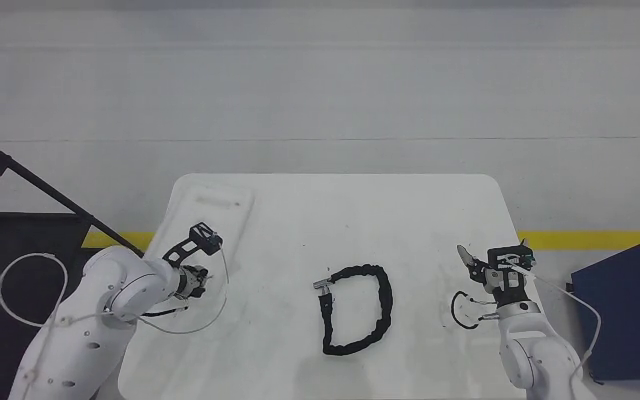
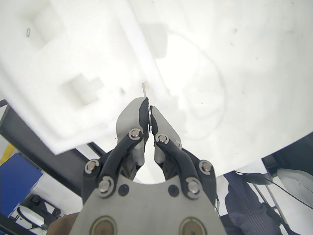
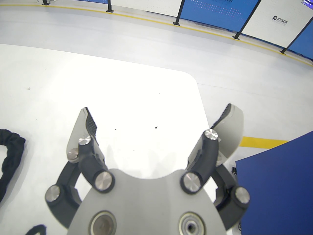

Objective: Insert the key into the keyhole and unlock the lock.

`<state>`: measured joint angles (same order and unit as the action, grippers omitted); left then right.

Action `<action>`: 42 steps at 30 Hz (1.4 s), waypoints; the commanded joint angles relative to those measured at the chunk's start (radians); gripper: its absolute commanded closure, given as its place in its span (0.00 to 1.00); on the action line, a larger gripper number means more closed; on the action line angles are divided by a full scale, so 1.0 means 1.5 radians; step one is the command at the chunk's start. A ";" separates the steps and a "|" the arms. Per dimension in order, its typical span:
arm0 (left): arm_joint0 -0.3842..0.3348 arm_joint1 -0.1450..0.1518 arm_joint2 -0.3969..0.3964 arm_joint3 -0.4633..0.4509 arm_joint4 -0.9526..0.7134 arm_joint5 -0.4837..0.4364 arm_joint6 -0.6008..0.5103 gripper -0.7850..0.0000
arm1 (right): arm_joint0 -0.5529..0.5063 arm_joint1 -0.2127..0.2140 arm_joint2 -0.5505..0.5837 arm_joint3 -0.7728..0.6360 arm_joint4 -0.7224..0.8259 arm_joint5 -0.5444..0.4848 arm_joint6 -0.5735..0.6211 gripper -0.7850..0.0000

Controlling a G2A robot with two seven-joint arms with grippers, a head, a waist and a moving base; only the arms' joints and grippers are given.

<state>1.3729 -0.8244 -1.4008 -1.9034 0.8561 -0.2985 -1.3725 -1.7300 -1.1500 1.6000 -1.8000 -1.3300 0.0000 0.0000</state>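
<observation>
key [image 2: 144, 90] in left claw [image 2: 147, 104], lock [image 1: 383, 300] at table [image 1: 420, 230] centre, well apart

One key [image 2: 144, 90], one black chain lock [image 1: 355, 308] (cloth-sleeved), one white foam tray [image 2: 73, 57], one white table [image 1: 440, 220], two grippers, left gripper [image 2: 148, 106] and right gripper [image 3: 156, 108].

White arms [image 1: 110, 298]; black cables [image 1: 453, 310]; grey-plated right pincer [image 3: 157, 108] with silver screws [image 3: 104, 181].

Key [image 2: 144, 90] in tight pinch of the left tool [image 2: 148, 107], near white foam tray [image 2: 73, 121].
</observation>
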 commanded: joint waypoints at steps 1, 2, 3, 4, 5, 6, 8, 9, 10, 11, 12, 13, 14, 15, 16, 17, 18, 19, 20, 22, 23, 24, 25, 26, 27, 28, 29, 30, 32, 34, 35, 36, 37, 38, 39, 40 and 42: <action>-0.005 -0.001 0.005 0.003 -0.018 0.007 -0.008 1.00 | 0.000 0.000 0.000 0.000 0.000 0.000 0.000 0.00; -0.008 -0.001 0.009 0.003 -0.021 0.010 -0.007 1.00 | 0.000 0.000 0.000 0.000 0.000 0.000 0.000 0.00; -0.011 -0.002 0.012 0.006 -0.027 0.016 -0.003 1.00 | 0.000 0.000 0.000 0.000 0.000 0.000 0.000 0.00; -0.015 -0.003 0.015 0.007 -0.030 0.021 0.000 1.00 | 0.000 0.000 0.000 0.000 0.000 0.000 0.000 0.00; -0.020 -0.003 0.018 0.007 -0.028 0.022 0.003 1.00 | 0.000 0.000 0.000 0.000 0.000 0.000 0.000 0.00; -0.025 -0.004 0.018 0.009 -0.031 0.027 0.007 1.00 | 0.000 0.000 0.000 0.000 0.000 0.000 0.000 0.00; -0.033 -0.004 0.017 0.011 -0.033 0.030 0.009 1.00 | 0.000 0.000 0.000 0.000 0.000 0.000 0.000 0.00; -0.035 -0.004 0.014 0.013 -0.040 0.034 0.012 1.00 | 0.000 0.000 0.000 0.000 0.000 0.000 0.000 0.00; -0.036 -0.004 0.011 0.015 -0.046 0.035 0.014 1.00 | 0.000 0.000 0.000 0.000 0.000 0.000 0.000 0.00; -0.037 -0.003 0.006 0.017 -0.046 0.034 0.015 1.00 | 0.000 0.000 0.000 0.000 0.000 0.000 0.000 0.00; -0.037 -0.002 0.001 0.019 -0.048 0.031 0.019 1.00 | 0.000 0.000 0.000 0.000 0.000 0.000 0.000 0.00; -0.035 -0.001 -0.006 0.022 -0.051 0.030 0.022 1.00 | 0.000 0.000 0.000 0.000 0.000 0.000 0.000 0.00; -0.035 0.000 -0.016 0.023 -0.045 0.028 0.027 1.00 | 0.000 0.000 0.000 0.000 0.000 0.000 0.000 0.00; -0.032 0.002 -0.025 0.023 -0.036 0.024 0.034 1.00 | 0.000 0.000 0.000 0.000 0.000 0.000 0.000 0.00; -0.028 0.003 -0.036 0.025 -0.037 0.025 0.046 1.00 | 0.000 0.000 0.000 0.000 0.000 0.000 0.000 0.00; -0.024 0.003 -0.047 0.027 -0.049 0.027 0.054 1.00 | 0.000 0.000 0.000 0.000 0.000 0.000 0.000 0.00; -0.020 0.004 -0.060 0.026 -0.060 0.024 0.062 1.00 | 0.000 0.000 0.000 0.000 0.000 0.000 0.000 0.00; -0.016 0.005 -0.075 0.023 -0.073 0.019 0.078 1.00 | 0.000 0.000 0.000 0.000 0.000 0.000 0.000 0.00; -0.009 0.006 -0.089 0.020 -0.092 0.005 0.103 1.00 | 0.000 0.000 0.000 0.000 0.000 0.000 0.000 0.00; 0.017 0.007 -0.115 0.019 -0.159 -0.082 0.168 1.00 | 0.000 0.000 0.000 0.000 0.000 0.000 0.000 0.00; 0.030 0.008 -0.130 0.028 -0.182 -0.117 0.192 1.00 | 0.000 0.000 0.000 0.000 0.000 0.000 0.000 0.00; 0.044 0.008 -0.141 0.039 -0.206 -0.137 0.212 1.00 | 0.000 0.000 0.000 0.000 0.000 0.000 0.000 0.00; 0.055 0.008 -0.148 0.047 -0.229 -0.154 0.225 1.00 | 0.000 0.000 0.000 0.000 0.000 0.000 0.000 0.00; 0.065 0.008 -0.151 0.053 -0.249 -0.173 0.239 1.00 | 0.000 0.000 0.000 0.000 0.000 0.000 0.000 0.00; 0.072 0.008 -0.153 0.060 -0.256 -0.189 0.249 1.00 | 0.000 0.000 0.000 0.000 0.000 0.000 0.000 0.00; 0.078 0.008 -0.152 0.063 -0.261 -0.213 0.264 1.00 | 0.000 0.000 0.000 0.000 0.000 0.000 0.000 0.00; 0.083 0.008 -0.148 0.070 -0.271 -0.239 0.282 1.00 | 0.000 0.000 0.000 0.000 0.000 0.000 0.000 0.00; 0.087 0.007 -0.146 0.081 -0.277 -0.258 0.295 1.00 | 0.000 0.000 0.000 0.000 0.000 0.000 0.000 0.00; 0.089 0.006 -0.134 0.099 -0.283 -0.297 0.324 1.00 | 0.000 0.000 0.000 0.000 0.000 0.000 0.000 0.00; 0.085 0.005 -0.116 0.119 -0.290 -0.328 0.346 1.00 | 0.000 0.000 0.000 0.000 0.000 0.000 0.000 0.00; 0.081 0.004 -0.106 0.129 -0.290 -0.343 0.356 1.00 | 0.000 0.000 0.000 0.000 0.000 0.000 0.000 0.00; 0.076 0.002 -0.095 0.140 -0.292 -0.357 0.367 1.00 | 0.000 0.000 0.000 0.000 0.000 0.000 0.000 0.00; 0.070 0.001 -0.085 0.150 -0.290 -0.367 0.375 1.00 | 0.000 0.000 0.000 0.000 0.000 0.000 0.000 0.00; 0.063 0.000 -0.075 0.159 -0.288 -0.377 0.383 1.00 | 0.000 0.000 0.000 0.000 0.000 0.000 0.000 0.00; 0.057 -0.001 -0.066 0.167 -0.287 -0.387 0.393 1.00 | 0.000 0.000 0.000 0.000 0.000 0.000 0.000 0.00; 0.050 -0.002 -0.057 0.177 -0.289 -0.396 0.403 1.00 | 0.000 0.000 0.000 0.000 0.000 0.000 0.000 0.00; 0.038 -0.005 -0.044 0.197 -0.300 -0.432 0.439 1.00 | 0.000 0.000 0.000 0.000 0.000 0.000 0.000 0.00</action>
<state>1.4380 -0.8304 -1.4760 -1.6265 0.4104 -0.9165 -0.7423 -1.7300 -1.1500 1.6000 -1.8000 -1.3300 0.0000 0.0000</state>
